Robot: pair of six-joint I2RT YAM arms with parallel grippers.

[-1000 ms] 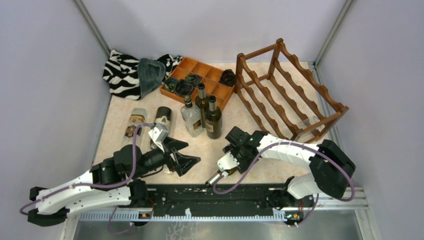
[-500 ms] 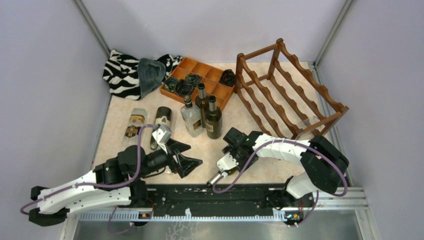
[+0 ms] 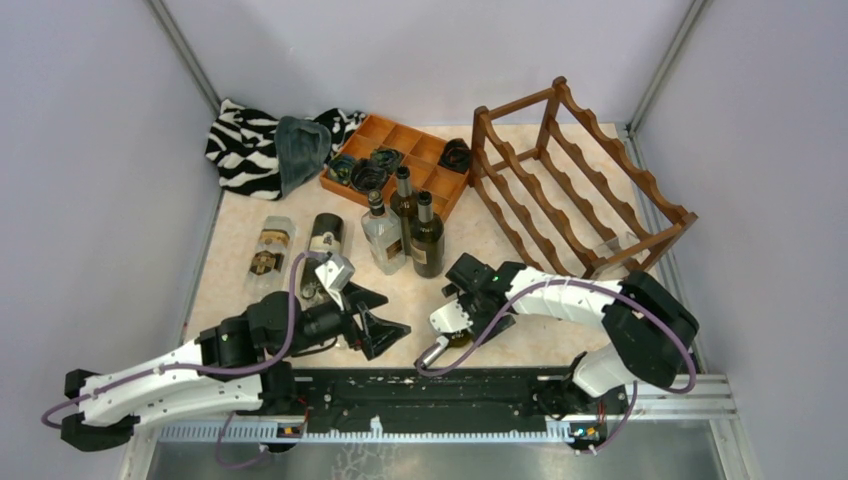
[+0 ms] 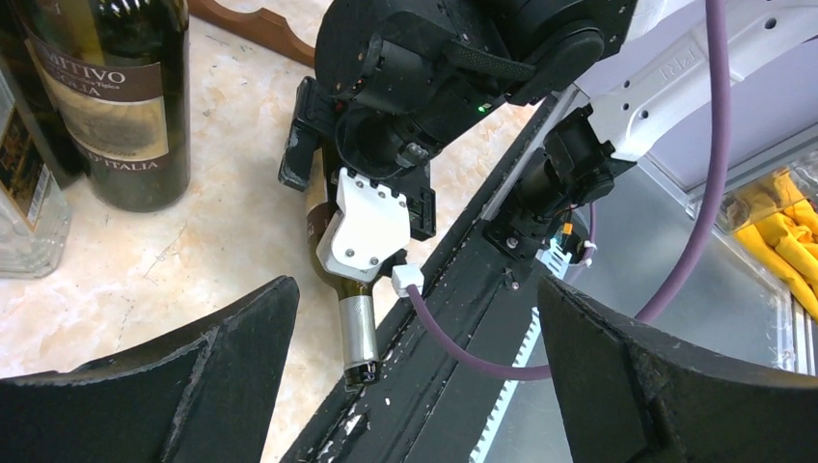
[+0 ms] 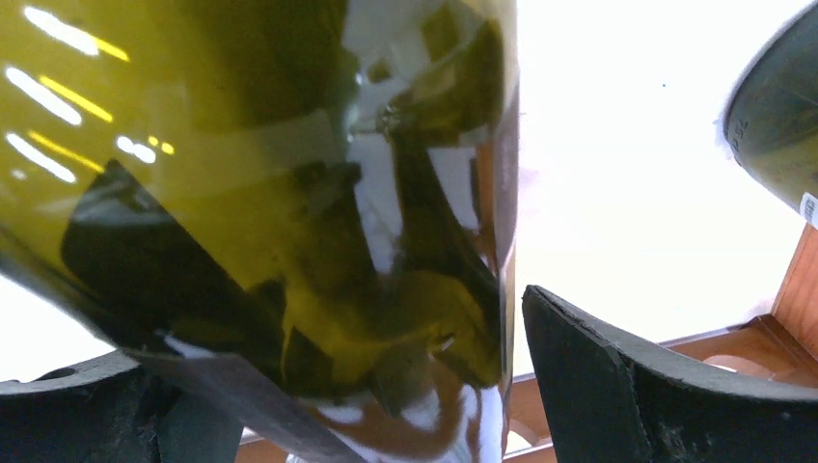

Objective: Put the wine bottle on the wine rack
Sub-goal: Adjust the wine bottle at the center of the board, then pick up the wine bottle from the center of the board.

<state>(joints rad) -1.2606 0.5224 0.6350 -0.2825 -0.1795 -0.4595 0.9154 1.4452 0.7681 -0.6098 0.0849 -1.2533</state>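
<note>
**Right claw straddling lying wine bottle, not yet gripping**

The wine bottle (image 4: pixel 358 323) lies on its side on the bench (image 3: pixel 500 255) at the near edge. Its neck points at the black base rail (image 3: pixel 450 385), almost touching it. It is well apart from the wine rack (image 3: pixel 580 190), which stands far right.

The right claw (image 3: pixel 455 322) is down over the bottle's body with a finger on each side. In the right wrist view green glass fills the space between the fingers. The right-hand pad (image 5: pixel 617 386) looks just clear of the glass, so I read this claw as spread, not pinching.

The left claw (image 3: pixel 384 316) is spread wide and empty. It hovers well above the bench, facing the bottle from the left.

Handling, as a judgement:
- Glass is rigid, smooth and slippery, and fairly heavy for a two-finger grip.
- It is round, so it will likely roll if nudged from one side.
- It is fragile, so avoid knocks against the rail or the rack's wood.
- Best hold is across the wide body near its middle, where the weight sits. The label should give a bit more friction there.
- The neck is a poor hold: thin, and the heavy end would swing.
- Close both pads square on the body.

Three upright bottles (image 3: pixel 410 235) stand just behind, so the lift path is tight.
</note>
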